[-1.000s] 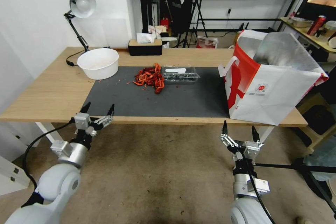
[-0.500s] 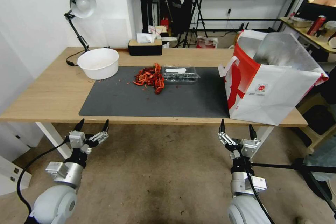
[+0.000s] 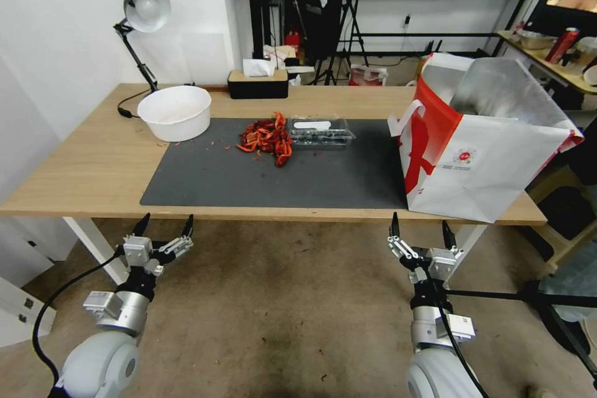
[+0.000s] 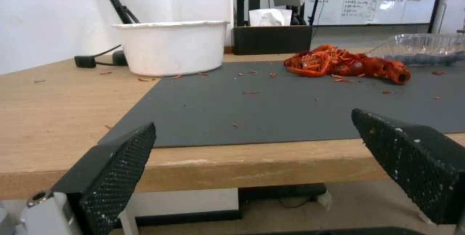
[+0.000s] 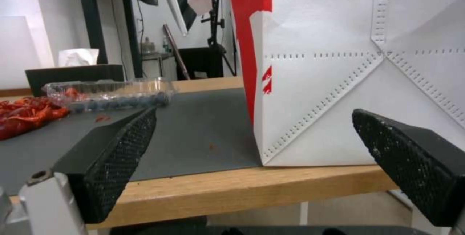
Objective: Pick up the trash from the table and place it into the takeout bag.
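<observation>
On the light-wood worktop [image 3: 93, 161]: one white round bowl [image 3: 175, 112], one red shell heap [image 3: 267, 137], one clear plastic tray [image 3: 321, 132], one white-and-red paper bag [image 3: 479, 155]; below its front edge, left tool [image 3: 165, 224] and right tool [image 3: 420, 230], both spread wide, empty.

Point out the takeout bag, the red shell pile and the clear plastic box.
takeout bag [image 3: 491, 168]: head view, white front panel.
red shell pile [image 3: 268, 137]: head view, middle of heap.
clear plastic box [image 3: 320, 132]: head view, lid.

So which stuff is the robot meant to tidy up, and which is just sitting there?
For the job:
- red food scraps
- clear plastic tray
- white bowl
- takeout bag
- table

Just sitting there:
- desk lamp
- tissue box
</observation>
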